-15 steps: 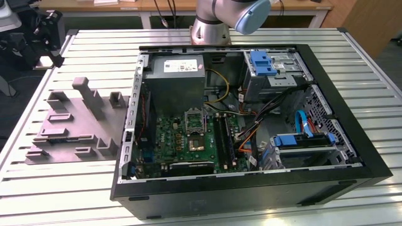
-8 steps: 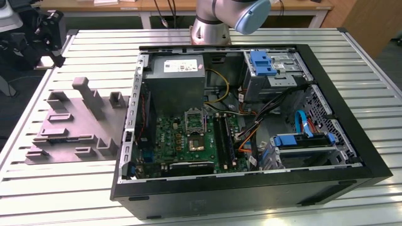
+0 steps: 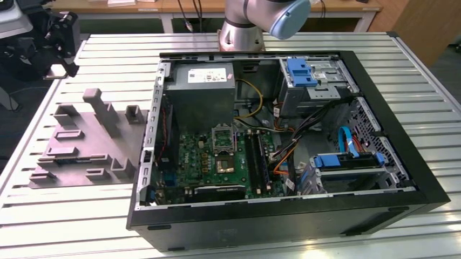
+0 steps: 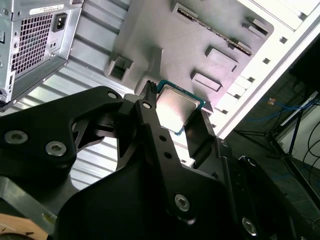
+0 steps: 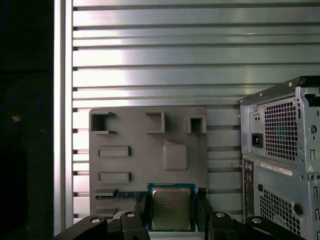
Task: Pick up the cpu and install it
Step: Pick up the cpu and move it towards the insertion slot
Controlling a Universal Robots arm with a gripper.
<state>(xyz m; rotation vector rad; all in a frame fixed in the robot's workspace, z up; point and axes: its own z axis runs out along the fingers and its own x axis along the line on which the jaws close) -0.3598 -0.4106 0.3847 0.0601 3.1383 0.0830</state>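
The cpu (image 5: 171, 208), a small square chip with a silvery top and a thin rim, sits between my two black fingers, and my gripper (image 5: 172, 201) is shut on it. The second wrist view has the same chip (image 4: 176, 108) clamped at two opposite edges by my gripper (image 4: 177, 102). It hangs well above the grey holder plate (image 5: 130, 150) that lies on the slatted table. In the exterior view the open computer case (image 3: 403, 162) shows the green motherboard (image 3: 198, 162) with its metal-framed socket (image 3: 223, 141).
The arm's base (image 3: 245, 24) stands behind the case. The grey holder plate (image 3: 79, 145) with raised blocks lies at the exterior view's left of the case. Cables, blue drive brackets (image 3: 346, 159) and the power supply (image 3: 205, 89) crowd the case's inside. The case's rear panel (image 5: 280, 150) stands beside the plate.
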